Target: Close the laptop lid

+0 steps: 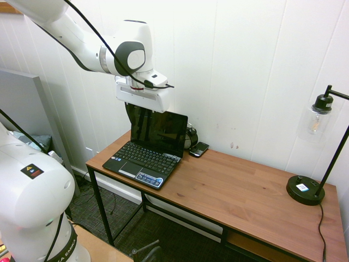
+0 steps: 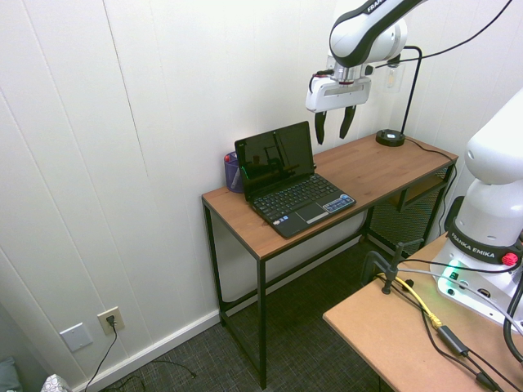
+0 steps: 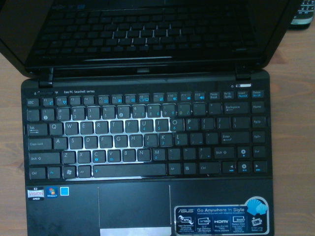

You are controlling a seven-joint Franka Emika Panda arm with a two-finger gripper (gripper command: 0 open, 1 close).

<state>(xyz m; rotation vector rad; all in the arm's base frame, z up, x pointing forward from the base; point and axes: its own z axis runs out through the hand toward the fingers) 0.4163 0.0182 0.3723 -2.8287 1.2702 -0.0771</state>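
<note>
Standing on the wooden desk below the fingers, the netbook is open, its base flat and the laptop lid raised a little past upright, leaning back toward the wall. The gripper hangs above the keyboard, pointing down, its two dark fingers apart and holding nothing, clear of the lid.

The lid looks like a thin, stiff, glossy panel on a hinge: probably light, likely slippery, and the screen face is fragile. It needs no grasp, I judge; a push on the back of the top edge, far from the hinge, should swing it down. The small base may slide or tip if pushed hard.

A small black phone lies beyond the lid, off to the side.
</note>
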